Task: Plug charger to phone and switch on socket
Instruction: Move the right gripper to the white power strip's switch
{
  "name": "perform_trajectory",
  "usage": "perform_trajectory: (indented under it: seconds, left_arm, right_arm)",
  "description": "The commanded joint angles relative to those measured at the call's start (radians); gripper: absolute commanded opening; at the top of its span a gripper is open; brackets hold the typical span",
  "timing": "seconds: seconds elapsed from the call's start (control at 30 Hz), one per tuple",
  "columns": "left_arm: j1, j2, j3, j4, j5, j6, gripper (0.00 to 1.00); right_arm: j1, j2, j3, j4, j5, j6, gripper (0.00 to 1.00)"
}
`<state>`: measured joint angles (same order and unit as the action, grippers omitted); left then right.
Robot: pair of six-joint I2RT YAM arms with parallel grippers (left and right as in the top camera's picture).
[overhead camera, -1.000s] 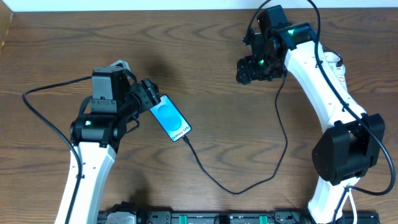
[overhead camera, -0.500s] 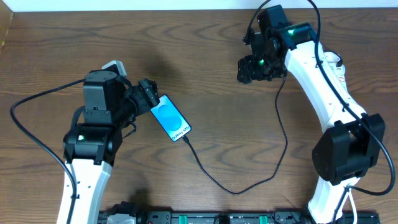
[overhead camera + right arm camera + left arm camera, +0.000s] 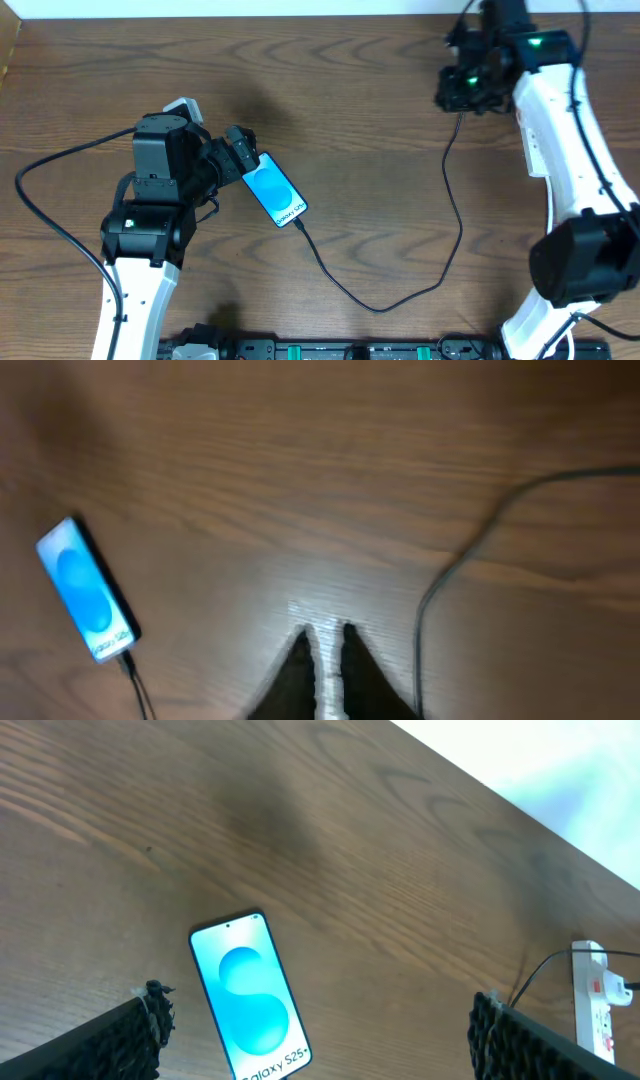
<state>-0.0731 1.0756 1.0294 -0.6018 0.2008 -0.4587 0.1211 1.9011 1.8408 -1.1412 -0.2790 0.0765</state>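
You'll find the phone (image 3: 274, 193) lying flat, screen up, left of the table's (image 3: 360, 130) middle. The charger (image 3: 460, 230) meets its near end, loops right, then runs far toward the right gripper (image 3: 455, 95). The left wrist view shows the socket (image 3: 597, 1008), at its right edge. That view also shows the left gripper (image 3: 318, 1020) spread wide by the phone, gripping nothing. The blurred right wrist view shows the right gripper's jaws pressed together, empty.

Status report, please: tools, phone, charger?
Left tool open, astride phone. Right tool shut, empty. Charger reaches phone's lower end. Nothing blocking.
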Motion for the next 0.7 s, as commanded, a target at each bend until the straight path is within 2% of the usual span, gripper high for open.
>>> perform_trajectory:
  seconds: [0.0, 0.27, 0.67]
  left_arm:
    - [0.002, -0.005, 0.022, 0.000, -0.004, 0.013, 0.96]
    - [0.002, -0.005, 0.022, 0.000, -0.004, 0.013, 0.96]
    - [0.002, -0.005, 0.022, 0.000, -0.004, 0.013, 0.96]
  right_arm:
    - [-0.080, -0.024, 0.005, -0.003, -0.028, -0.003, 0.01]
    - [-0.293, -0.024, 0.005, 0.002, -0.129, -0.031, 0.01]
    - [-0.491, -0.024, 0.005, 0.016, -0.148, -0.033, 0.01]
